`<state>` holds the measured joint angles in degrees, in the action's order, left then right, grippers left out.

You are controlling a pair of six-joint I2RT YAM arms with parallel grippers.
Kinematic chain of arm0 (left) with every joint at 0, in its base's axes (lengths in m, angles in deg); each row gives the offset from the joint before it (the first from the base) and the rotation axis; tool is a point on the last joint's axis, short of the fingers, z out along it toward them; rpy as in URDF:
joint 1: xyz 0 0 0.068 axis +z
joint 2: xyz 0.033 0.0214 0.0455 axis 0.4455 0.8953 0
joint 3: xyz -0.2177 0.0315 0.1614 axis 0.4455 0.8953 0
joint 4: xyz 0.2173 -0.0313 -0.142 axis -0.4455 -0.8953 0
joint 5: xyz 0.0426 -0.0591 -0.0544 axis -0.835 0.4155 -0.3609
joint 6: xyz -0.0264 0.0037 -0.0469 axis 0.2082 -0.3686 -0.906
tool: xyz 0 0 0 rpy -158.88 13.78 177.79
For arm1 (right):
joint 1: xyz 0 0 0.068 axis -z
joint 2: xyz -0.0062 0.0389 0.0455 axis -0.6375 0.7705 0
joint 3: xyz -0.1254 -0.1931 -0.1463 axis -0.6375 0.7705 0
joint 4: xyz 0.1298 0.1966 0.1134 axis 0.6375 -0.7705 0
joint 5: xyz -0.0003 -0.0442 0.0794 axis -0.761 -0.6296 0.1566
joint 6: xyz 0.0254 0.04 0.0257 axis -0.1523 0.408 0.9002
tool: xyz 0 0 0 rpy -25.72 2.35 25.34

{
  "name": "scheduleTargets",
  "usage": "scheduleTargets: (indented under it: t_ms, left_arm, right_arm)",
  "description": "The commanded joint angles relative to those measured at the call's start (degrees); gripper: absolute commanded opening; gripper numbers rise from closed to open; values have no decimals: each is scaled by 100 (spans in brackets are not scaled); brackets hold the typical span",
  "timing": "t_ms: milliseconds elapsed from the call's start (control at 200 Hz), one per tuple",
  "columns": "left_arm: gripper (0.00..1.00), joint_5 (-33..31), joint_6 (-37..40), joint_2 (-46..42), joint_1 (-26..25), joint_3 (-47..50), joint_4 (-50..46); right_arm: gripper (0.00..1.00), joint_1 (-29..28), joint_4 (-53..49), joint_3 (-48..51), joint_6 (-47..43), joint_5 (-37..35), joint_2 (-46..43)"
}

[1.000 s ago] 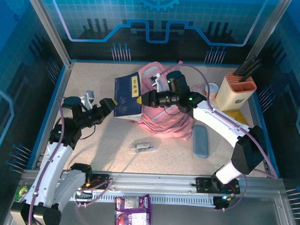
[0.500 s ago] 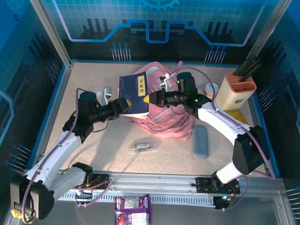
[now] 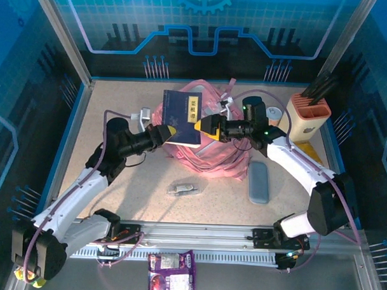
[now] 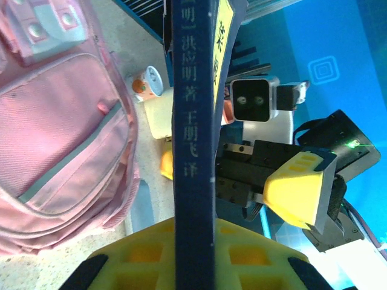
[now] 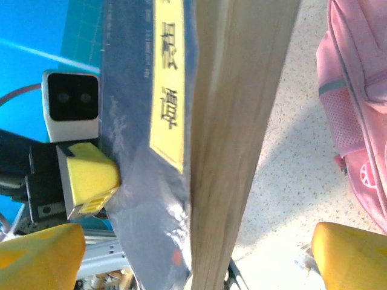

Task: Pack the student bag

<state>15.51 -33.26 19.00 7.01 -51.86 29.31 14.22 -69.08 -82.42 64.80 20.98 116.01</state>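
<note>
At the left side of the student bag point(image 3: 213, 157), the left gripper point(image 3: 170, 131) clamps the navy book point(image 3: 182, 108) by one edge, above the bag. Further right, the right gripper point(image 3: 203, 125) stands wide, gripping nothing. Held so narrowly, the book may pivot or slip and land beside the bag.

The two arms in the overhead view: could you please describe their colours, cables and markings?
Both the left arm and the right arm have white links between black joint housings, with a mauve cable looping alongside. The jaws are black with yellow tips. A white box camera sits on each wrist, and green lights glow on the right arm.
</note>
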Motion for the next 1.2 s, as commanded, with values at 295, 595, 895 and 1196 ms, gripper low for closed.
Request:
scheduleTargets:
  t_ms: [295, 595, 895, 1196]
  left_arm:
    - [0, -869, -118, 290, -428, -20, 924]
    - [0, -1050, 88, 208, -464, 78, 497]
    - [0, -1199, 299, 176, -690, 28, 309]
    - [43, -1422, 1108, 211, -842, -285, -485]
  right_arm:
    - [83, -57, 1995, 531, 1342, 683, -294]
    - [53, -45, 2480, 704, 1749, 700, -245]
    - [26, -151, 974, 434, 760, 224, -282]
    - [0, 89, -182, 302, -65, -367, -771]
